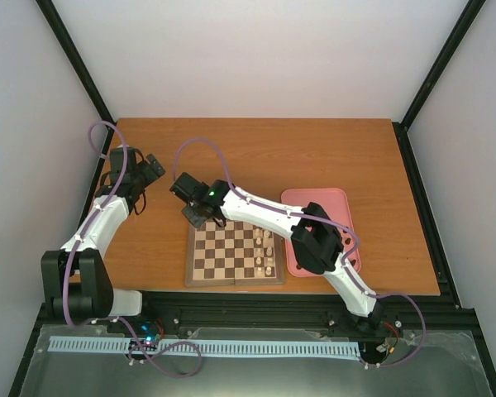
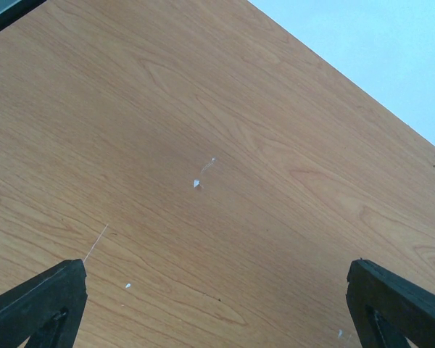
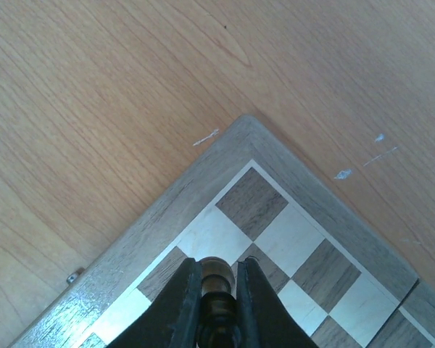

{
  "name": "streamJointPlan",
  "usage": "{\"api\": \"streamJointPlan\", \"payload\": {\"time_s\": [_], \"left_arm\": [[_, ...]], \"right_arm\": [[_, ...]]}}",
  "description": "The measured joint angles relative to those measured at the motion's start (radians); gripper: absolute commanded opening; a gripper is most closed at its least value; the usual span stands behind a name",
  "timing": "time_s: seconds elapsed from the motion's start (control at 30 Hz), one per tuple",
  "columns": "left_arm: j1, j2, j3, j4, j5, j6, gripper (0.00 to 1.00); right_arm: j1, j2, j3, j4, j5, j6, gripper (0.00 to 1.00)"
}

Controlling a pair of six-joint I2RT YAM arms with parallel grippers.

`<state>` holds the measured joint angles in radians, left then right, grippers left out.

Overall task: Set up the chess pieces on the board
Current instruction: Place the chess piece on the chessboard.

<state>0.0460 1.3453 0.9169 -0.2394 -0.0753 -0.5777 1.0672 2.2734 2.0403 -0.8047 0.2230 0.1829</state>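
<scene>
Early stage: cream-white pieces (image 1: pixel 266 258) stand along the right edge of the square checkered wooden chessboard (image 1: pixel 219 266), and the squares by the left edge look bare. Right gripper (image 3: pixel 218 272) is clamped on one small dark brown chess piece (image 3: pixel 217 284) over the board's far-left corner. Left gripper (image 2: pixel 217 297) is spread apart over the table. Other dark pieces seen in the pink rounded tray (image 1: pixel 335 198), which is partly hidden by the arm

White-shelled left arm (image 1: pixel 99 223) and right arm (image 1: pixel 264 213), black joints, purple cables (image 1: pixel 107 132); maybe a green lamp (image 1: pixel 211 196) on the black right gripper (image 3: pixel 219 275).
</scene>
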Motion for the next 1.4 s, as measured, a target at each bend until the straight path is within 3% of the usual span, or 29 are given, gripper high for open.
{"api": "streamJointPlan", "payload": {"time_s": [0.47, 1.4], "left_arm": [[0.0, 0.0, -0.005, 0.007, 0.002, -0.002, 1.0], [0.0, 0.0, -0.022, 0.008, 0.016, -0.002, 1.0]], "right_arm": [[0.022, -0.035, -0.159, 0.033, -0.067, -0.003, 0.03], [0.068, -0.066, -0.164, 0.047, -0.065, -0.003, 0.03]]}}
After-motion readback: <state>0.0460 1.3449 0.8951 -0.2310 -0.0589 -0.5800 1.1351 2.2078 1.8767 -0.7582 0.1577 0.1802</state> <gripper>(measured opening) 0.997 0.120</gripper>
